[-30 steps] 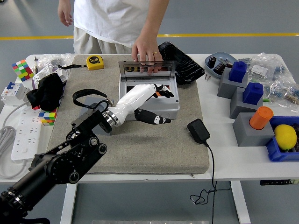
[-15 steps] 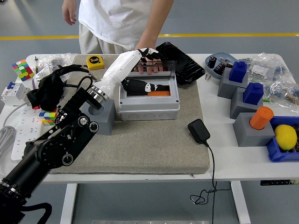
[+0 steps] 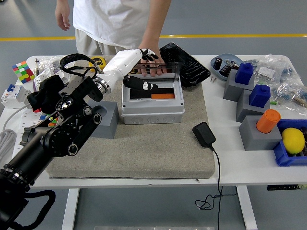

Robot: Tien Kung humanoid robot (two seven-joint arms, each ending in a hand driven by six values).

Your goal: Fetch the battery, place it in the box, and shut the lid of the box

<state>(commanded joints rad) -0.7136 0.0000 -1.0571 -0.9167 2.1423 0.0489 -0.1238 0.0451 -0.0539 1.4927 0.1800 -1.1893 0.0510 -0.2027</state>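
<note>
battery (image 3: pixel 162 96) in box (image 3: pixel 152 109), below fingers (image 3: pixel 149 54)

1. Standing on a grey floor: white table (image 3: pixel 225 165).
2. Covering its middle: grey mat (image 3: pixel 144 148).
3. Lying by the left edge: white power strip (image 3: pixel 21 141).
4. Sitting toward the right edge: grey blocks (image 3: pixel 254 129), blue bin (image 3: pixel 285 158).

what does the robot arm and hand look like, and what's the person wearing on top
The left arm is black, built of round joint housings with silver bolts and looped black cables. A silver wrist ring joins a glossy white forearm shell, ending in the left hand with black fingers. The person wears a white short-sleeved shirt.
</note>
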